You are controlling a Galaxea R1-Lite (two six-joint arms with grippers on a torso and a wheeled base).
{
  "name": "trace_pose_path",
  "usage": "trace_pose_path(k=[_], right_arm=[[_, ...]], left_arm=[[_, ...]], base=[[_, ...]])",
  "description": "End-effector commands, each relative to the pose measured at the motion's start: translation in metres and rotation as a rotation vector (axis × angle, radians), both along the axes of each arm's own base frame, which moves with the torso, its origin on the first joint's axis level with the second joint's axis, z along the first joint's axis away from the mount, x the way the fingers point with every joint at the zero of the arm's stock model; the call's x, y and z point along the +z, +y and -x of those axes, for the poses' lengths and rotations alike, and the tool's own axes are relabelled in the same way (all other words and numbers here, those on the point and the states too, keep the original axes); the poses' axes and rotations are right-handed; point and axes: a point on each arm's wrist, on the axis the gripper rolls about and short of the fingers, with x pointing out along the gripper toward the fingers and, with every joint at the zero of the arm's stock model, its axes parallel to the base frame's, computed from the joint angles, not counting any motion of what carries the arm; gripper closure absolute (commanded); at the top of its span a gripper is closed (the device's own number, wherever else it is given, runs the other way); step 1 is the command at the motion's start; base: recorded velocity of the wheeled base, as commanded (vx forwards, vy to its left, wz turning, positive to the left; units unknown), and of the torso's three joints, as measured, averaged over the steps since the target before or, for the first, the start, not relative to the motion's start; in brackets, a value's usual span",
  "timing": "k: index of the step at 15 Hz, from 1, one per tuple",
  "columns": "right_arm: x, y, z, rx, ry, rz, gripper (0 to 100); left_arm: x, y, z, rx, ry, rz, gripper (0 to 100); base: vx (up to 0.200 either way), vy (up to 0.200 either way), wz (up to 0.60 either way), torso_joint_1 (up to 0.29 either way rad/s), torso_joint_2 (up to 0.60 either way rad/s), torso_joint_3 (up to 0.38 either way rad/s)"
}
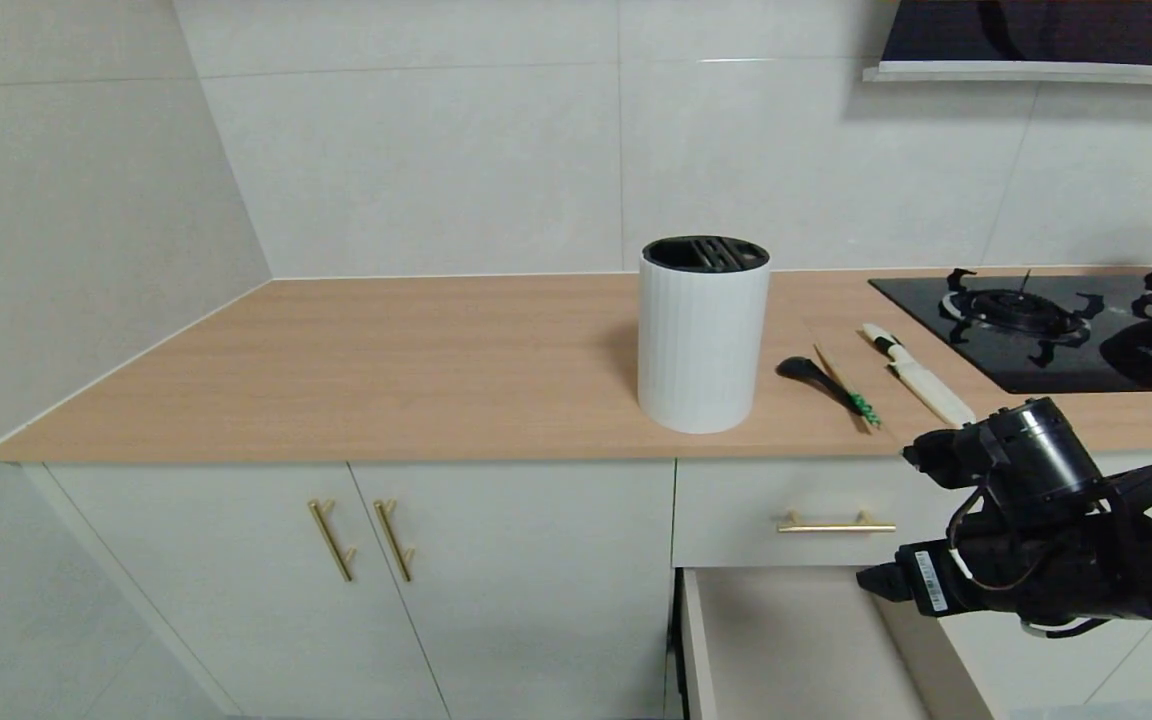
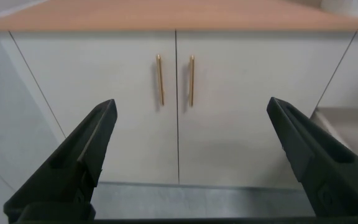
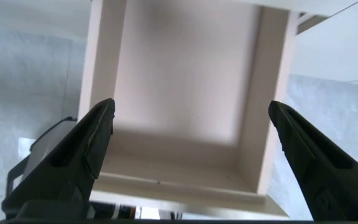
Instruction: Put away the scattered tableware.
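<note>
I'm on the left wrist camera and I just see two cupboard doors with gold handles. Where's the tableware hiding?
Observer: On the counter, right of a white holder: a black spoon and a white knife.
Operator: Where do they go?
Observer: Maybe the drawer below them; it stands open.
Operator: Which arm is nearer?
Observer: The right gripper, open, hovers over that drawer.
</note>
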Motion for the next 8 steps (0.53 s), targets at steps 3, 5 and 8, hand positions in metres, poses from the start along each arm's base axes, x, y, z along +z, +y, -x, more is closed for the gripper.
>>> trace_pose_path(k=[3, 5, 8], right_arm=[[0.004, 0.000, -0.001, 0.001, -0.019, -0.004, 0], [0.015, 0.002, -0.008, 0.001, -0.078, -0.022, 0], [0.065, -0.002, -0.045, 0.006, -0.264, -0.062, 0]], left_arm=[[0.000, 0.000, 0.000, 0.001, 0.002, 0.000, 0], [0.000, 0.000, 0.000, 0.001, 0.002, 0.002, 0], [0.000, 0.000, 0.000, 0.001, 0.002, 0.000, 0]], base=[[0.000, 0.000, 0.00, 0.204, -0.44, -0.248], [0.000, 0.000, 0.00, 0.063, -0.13, -0.071], [0.000, 0.000, 0.00, 0.012, -0.02, -0.009]])
